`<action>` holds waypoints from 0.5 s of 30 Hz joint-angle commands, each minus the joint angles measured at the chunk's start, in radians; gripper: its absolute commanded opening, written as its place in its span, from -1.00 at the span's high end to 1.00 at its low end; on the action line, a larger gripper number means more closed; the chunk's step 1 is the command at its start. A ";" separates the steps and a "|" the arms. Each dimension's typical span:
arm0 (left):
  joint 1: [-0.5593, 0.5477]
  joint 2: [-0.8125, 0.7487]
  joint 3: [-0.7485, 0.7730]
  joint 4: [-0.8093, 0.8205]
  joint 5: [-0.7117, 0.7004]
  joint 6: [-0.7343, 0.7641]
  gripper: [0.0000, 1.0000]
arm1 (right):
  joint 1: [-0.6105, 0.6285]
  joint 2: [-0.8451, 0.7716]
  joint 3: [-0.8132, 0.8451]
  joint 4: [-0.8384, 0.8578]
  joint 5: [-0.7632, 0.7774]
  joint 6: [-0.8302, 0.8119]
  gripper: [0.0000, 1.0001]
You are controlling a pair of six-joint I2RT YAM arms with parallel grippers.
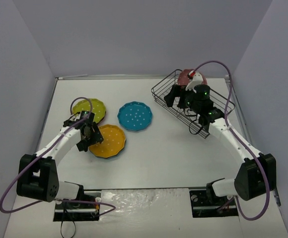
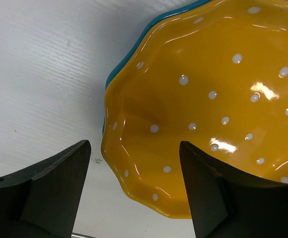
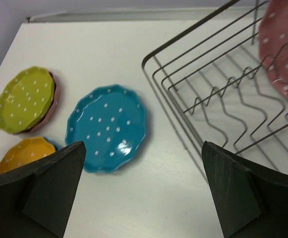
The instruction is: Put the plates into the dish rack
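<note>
The reddish plate [image 3: 285, 54] stands on edge in the dish rack [image 3: 170, 106], ahead and to the right of the right pincer [image 3: 143, 148], leaning among the humps of the zigzag wire divider [image 3: 211, 94]. It is the only plate I can see loaded. The other slots in view hold nothing.

The right pincer hangs at the rack's near corner with its jaws wide apart and nothing between them.

Ahead and to its left, the teal blue plate [image 3: 109, 129] lies flat on the table [image 1: 174, 158], just outside the rack. Further left, the lime green plate [image 3: 25, 99] sits stacked on a pink plate [image 3: 56, 96], of which only a sliver of rim shows.

The orange plate [image 2: 208, 99] lies right under the left pincer [image 2: 134, 148], resting on a second teal plate [image 2: 129, 52] that peeks out along its far edge. The left pincer's jaws are apart and straddle the orange rim, one finger over the bowl of the plate and the other outside it above the bare table. They are not clamped on it, and I cannot tell whether either finger touches it.

By my count, one plate is in and five remain on the table, so the job is barely begun. The orange plate looks like the next one to be lifted.

No brand, label or writing can be read anywhere. The only marks on the plates are their white dots.
</note>
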 commanded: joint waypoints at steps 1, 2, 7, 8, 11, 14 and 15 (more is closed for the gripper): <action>0.022 -0.001 0.021 0.065 0.023 0.003 -0.23 | 0.081 -0.052 -0.039 0.113 -0.005 0.038 -1.00; 0.024 0.003 0.016 0.069 0.027 0.006 -0.16 | 0.094 -0.050 -0.046 0.114 -0.003 0.038 -1.00; 0.030 0.026 0.007 0.075 0.045 0.009 0.04 | 0.134 -0.042 -0.073 0.134 -0.007 0.051 -1.00; 0.030 0.028 0.002 0.080 0.048 0.009 0.04 | 0.141 -0.038 -0.072 0.135 -0.008 0.052 -1.00; 0.031 0.030 -0.015 0.096 0.052 0.006 0.10 | 0.165 -0.022 -0.067 0.137 -0.006 0.048 -1.00; 0.031 0.035 -0.016 0.100 0.057 0.007 0.27 | 0.191 -0.005 -0.061 0.138 0.000 0.048 -1.00; 0.031 0.037 -0.016 0.101 0.059 0.008 0.36 | 0.200 0.002 -0.059 0.138 0.001 0.048 -1.00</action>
